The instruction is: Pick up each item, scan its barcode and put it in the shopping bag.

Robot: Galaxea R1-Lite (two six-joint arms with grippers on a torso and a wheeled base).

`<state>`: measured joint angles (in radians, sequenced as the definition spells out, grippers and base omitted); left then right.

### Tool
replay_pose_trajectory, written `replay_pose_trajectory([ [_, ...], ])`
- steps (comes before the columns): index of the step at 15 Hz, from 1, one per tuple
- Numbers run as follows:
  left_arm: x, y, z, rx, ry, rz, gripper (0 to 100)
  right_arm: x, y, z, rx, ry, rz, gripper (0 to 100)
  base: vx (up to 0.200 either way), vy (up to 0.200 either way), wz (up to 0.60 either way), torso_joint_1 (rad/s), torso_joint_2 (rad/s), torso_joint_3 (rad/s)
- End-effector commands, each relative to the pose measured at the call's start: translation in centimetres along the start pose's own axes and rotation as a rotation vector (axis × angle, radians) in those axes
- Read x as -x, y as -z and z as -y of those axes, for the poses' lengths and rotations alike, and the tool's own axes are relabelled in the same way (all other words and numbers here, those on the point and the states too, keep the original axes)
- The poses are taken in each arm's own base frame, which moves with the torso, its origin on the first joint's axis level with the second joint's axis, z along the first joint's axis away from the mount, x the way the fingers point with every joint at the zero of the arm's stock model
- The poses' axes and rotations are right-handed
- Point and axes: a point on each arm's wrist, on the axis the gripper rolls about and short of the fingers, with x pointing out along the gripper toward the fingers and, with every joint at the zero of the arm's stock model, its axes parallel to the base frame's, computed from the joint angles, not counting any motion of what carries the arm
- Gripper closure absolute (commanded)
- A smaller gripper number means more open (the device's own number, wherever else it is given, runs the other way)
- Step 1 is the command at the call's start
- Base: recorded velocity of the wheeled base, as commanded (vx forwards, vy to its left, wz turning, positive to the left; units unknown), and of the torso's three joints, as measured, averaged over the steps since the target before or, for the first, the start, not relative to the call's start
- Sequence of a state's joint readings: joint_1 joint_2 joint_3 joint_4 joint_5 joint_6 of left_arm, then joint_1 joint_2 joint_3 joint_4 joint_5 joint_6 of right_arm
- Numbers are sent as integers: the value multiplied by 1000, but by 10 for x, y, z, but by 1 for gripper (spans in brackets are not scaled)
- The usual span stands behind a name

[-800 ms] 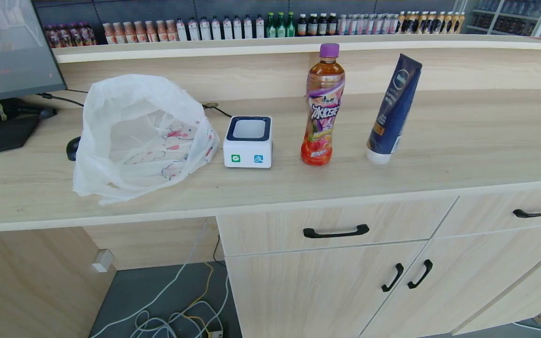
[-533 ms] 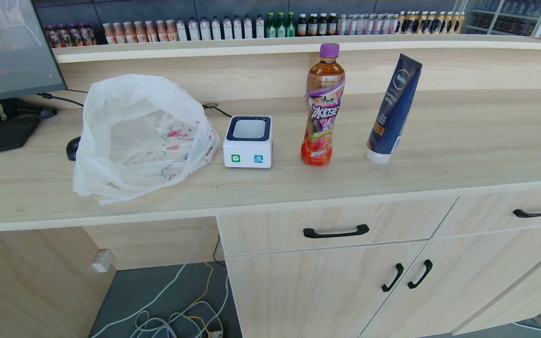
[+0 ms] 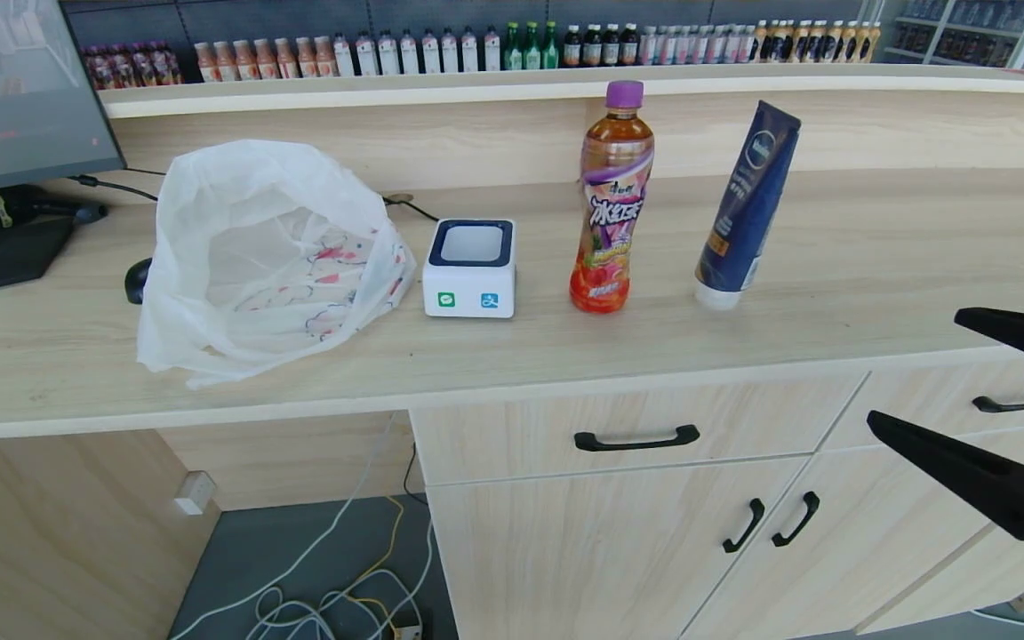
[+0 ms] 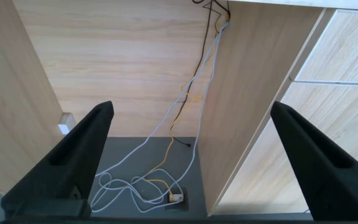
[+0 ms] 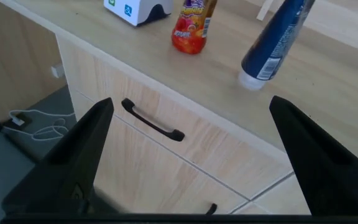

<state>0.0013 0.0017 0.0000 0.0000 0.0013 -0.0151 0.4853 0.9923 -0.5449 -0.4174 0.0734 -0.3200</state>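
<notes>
1. Judged step: the first pick, since nothing is scanned or bagged yet. The right claw [image 3: 914, 366] hangs wide open and empty, in front of the table [image 3: 876, 267] edge.
2. The blue tube [image 3: 748, 209] stands nearest, beyond and left of that claw. The bottle [image 3: 610, 196], scanner [image 3: 469, 267] and shopping bag [image 3: 254, 258] lie farther left in turn.
3. The left claw [image 4: 191, 106] is also wide open, facing the open space under the table.
4. Next move: rise, advance and close around the leaning tube without toppling it.

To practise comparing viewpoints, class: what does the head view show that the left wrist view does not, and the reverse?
Head view, not left wrist: the bag, scanner, bottle and tube on the counter, plus the open right gripper. Left wrist view, not head: the open left gripper. Both: the floor cables and the wooden cabinet.
</notes>
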Motion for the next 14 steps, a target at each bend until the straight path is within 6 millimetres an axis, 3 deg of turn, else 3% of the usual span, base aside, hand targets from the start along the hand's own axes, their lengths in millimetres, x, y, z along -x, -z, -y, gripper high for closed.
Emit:
replay_pose_trajectory([
  [1,0,0,0,0,-1,0,0,-19,3,-9,2,-54,-38,0,0,0,0,0,0,0],
  [4,0,0,0,0,-1,0,0,-48,-5,-24,7,-90,0,0,0,0,0,0,0,0],
  [9,0,0,0,0,-1,0,0,-89,-6,-32,5,-67,55,0,0,0,0,0,0,0],
  [14,0,0,0,0,-1,0,0,-117,-10,-38,-11,-47,92,0,0,0,0,0,0,0],
])
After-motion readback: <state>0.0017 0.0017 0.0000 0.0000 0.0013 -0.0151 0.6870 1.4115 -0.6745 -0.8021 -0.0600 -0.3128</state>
